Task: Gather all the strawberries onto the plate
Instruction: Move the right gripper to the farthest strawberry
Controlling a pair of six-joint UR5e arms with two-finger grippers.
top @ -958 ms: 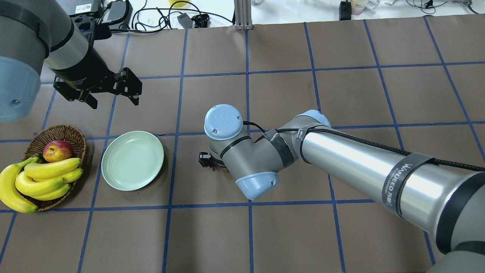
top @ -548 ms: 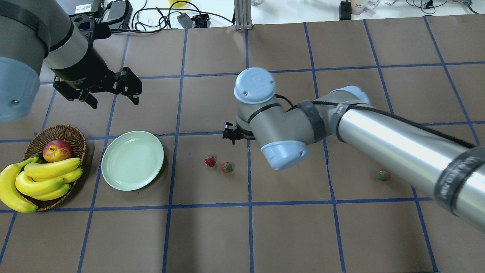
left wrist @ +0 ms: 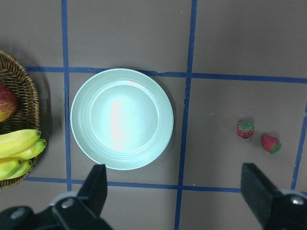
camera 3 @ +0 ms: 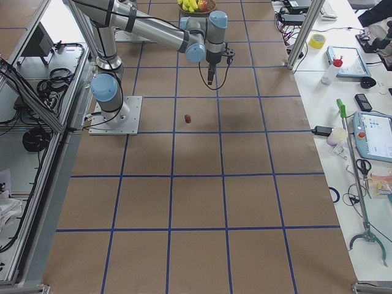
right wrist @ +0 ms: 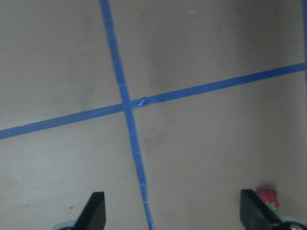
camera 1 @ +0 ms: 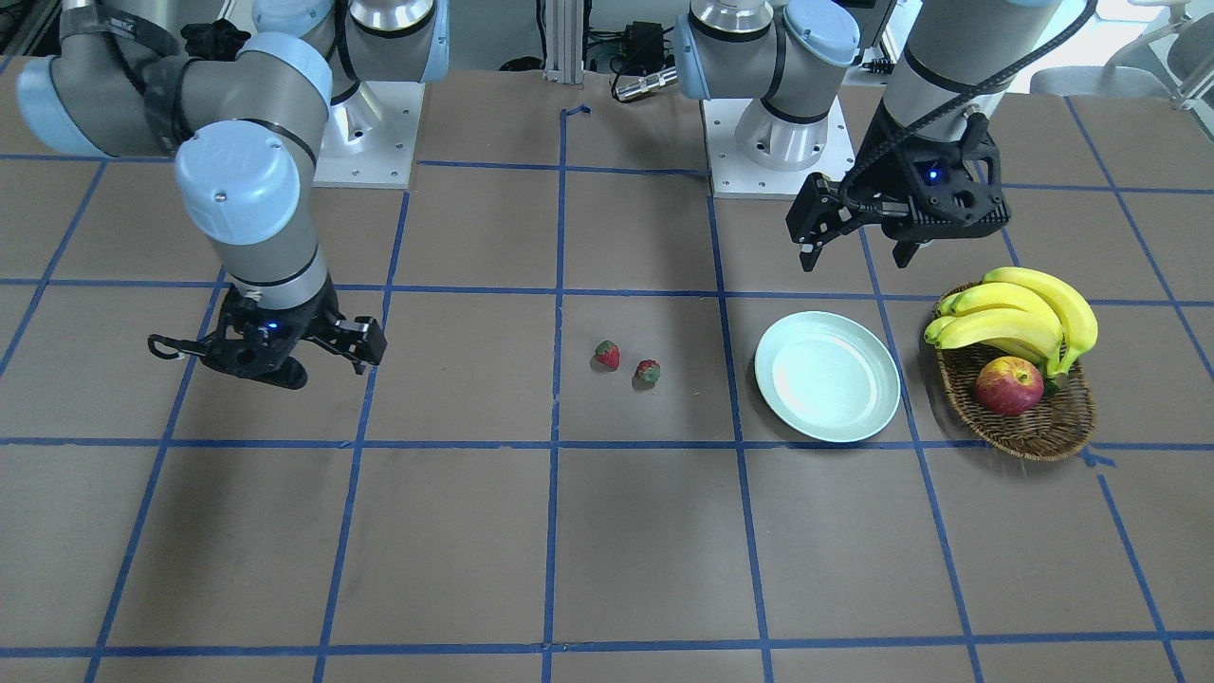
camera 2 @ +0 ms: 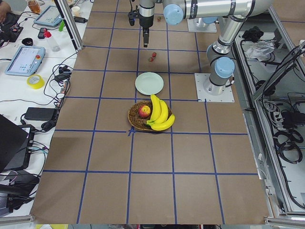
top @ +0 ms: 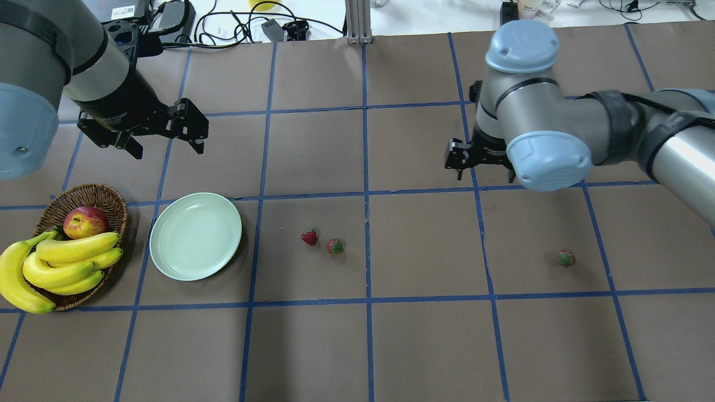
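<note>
Two strawberries (top: 309, 237) (top: 334, 245) lie side by side on the brown table, right of the empty mint-green plate (top: 195, 235). They also show in the left wrist view (left wrist: 245, 129) (left wrist: 271, 143) beside the plate (left wrist: 122, 118). A third strawberry (top: 565, 258) lies alone far to the right. My left gripper (top: 167, 148) hovers open and empty beyond the plate. My right gripper (top: 485, 174) is open and empty above the table, beyond the lone strawberry, which shows at the lower right of the right wrist view (right wrist: 268, 197).
A brown wicker basket (top: 109, 196) left of the plate holds bananas (top: 67, 259) and a red-yellow apple (top: 85, 221). Blue tape lines grid the table. Cables and devices lie along the far edge (top: 234, 28).
My right arm has swung up and to the right, away from the two strawberries it covered; all three now show. My left arm has not moved.
</note>
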